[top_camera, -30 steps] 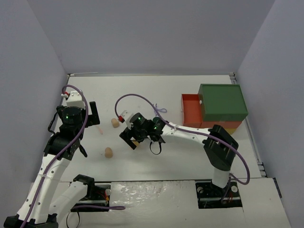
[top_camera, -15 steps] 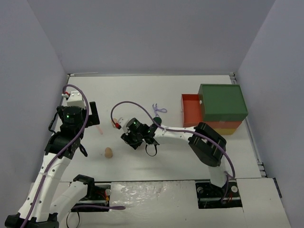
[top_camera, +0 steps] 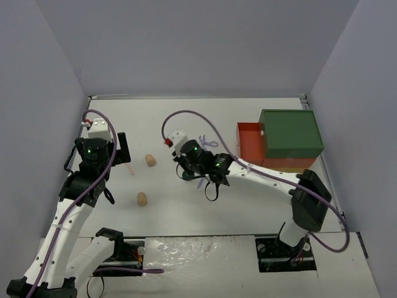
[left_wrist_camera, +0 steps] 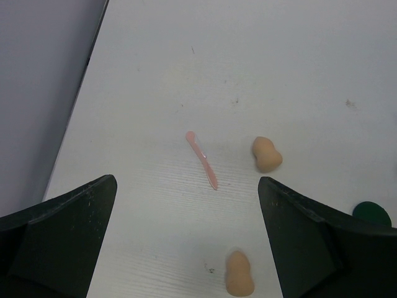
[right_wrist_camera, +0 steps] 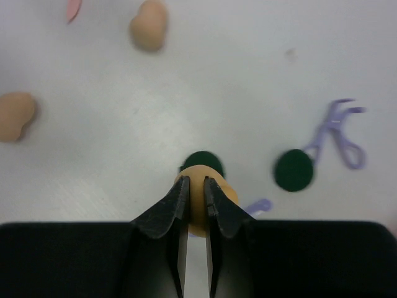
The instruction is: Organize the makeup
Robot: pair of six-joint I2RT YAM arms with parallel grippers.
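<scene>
Nearest to me one loose tan sponge (top_camera: 142, 198) lies on the white table (top_camera: 248, 211), left of the middle. A little farther my left pincer (left_wrist_camera: 186, 186) hangs spread wide over the pink stick (left_wrist_camera: 202, 160) and touches nothing. In the middle my right pincer (right_wrist_camera: 196, 181) is pinching the held tan sponge (right_wrist_camera: 228, 194), with one dark green disc (right_wrist_camera: 201, 160) just beside it and the other disc (right_wrist_camera: 293, 170) near on the right. Farther lie the second loose sponge (top_camera: 151, 160) and the lilac tool (right_wrist_camera: 338, 131) - and at the far right stands the green-topped box (top_camera: 290, 133).
</scene>
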